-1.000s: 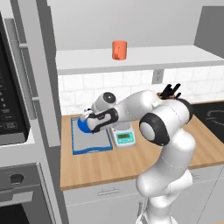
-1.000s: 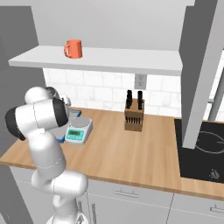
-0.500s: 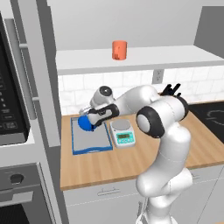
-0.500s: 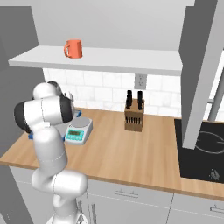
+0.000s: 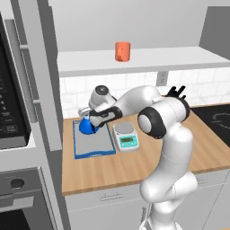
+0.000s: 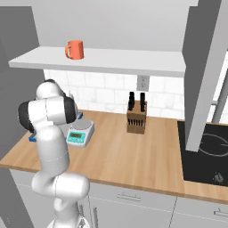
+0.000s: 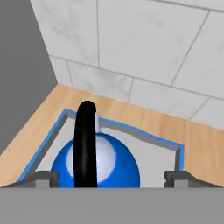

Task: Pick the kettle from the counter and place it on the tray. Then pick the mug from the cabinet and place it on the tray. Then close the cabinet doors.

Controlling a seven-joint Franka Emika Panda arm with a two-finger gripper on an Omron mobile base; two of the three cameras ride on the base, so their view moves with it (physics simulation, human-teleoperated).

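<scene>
The blue kettle [image 5: 86, 126] sits at the back left corner of the grey, blue-rimmed tray [image 5: 95, 144] on the wooden counter [image 5: 148, 161]. My gripper [image 5: 93, 120] is right at the kettle. In the hand view the kettle [image 7: 109, 168] sits low on the tray [image 7: 153, 151], its black handle rising nearer the left fingertip. The gripper [image 7: 112, 177] is open, its tips wide apart and clear of the handle. The orange mug [image 5: 122, 50] [image 6: 75, 49] stands on the pale cabinet shelf [image 5: 148, 59] above.
A white-green scale [image 5: 126, 136] [image 6: 80, 132] stands just right of the tray. A knife block [image 6: 136, 116] is at the back wall, with a black cooktop [image 6: 207, 149] at the right. The oven column [image 5: 13, 112] rises close on the left. Grey door panels [image 6: 205, 67] stand open.
The hand and the kettle have barely moved, staying at the back left corner of the tray.
</scene>
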